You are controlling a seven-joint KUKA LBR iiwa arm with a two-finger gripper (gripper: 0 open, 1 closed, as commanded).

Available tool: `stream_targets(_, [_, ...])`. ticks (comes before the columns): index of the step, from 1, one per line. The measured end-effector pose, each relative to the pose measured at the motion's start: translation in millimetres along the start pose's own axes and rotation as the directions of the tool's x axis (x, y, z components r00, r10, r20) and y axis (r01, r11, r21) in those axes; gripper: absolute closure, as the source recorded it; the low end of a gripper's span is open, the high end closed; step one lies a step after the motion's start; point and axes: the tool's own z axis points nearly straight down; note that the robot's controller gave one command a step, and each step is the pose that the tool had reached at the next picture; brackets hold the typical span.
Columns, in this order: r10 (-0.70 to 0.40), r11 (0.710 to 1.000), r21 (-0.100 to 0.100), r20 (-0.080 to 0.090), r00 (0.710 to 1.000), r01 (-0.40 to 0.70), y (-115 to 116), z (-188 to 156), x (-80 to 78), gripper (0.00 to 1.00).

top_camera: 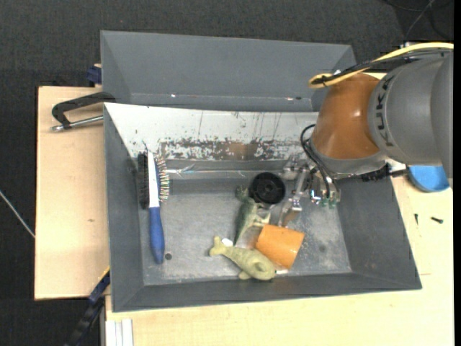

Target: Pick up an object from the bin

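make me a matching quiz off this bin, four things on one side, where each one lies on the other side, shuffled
Things:
1. blue-handled brush
2. black round disc
3. orange cup
4. pale yellow toy animal

Places:
A. just right of centre, short of the front wall
B. along the left wall of the bin
C. mid-bin, closest to the front wall
D. centre, nearer the back wall

Pairs: 1-B, 2-D, 3-A, 4-C
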Motion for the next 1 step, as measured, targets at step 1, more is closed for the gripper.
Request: stream_targets(1, [-0.017, 1.000, -0.001, 0.007, 1.000, 0.017, 5.3, -88.5, 41.8, 0.00])
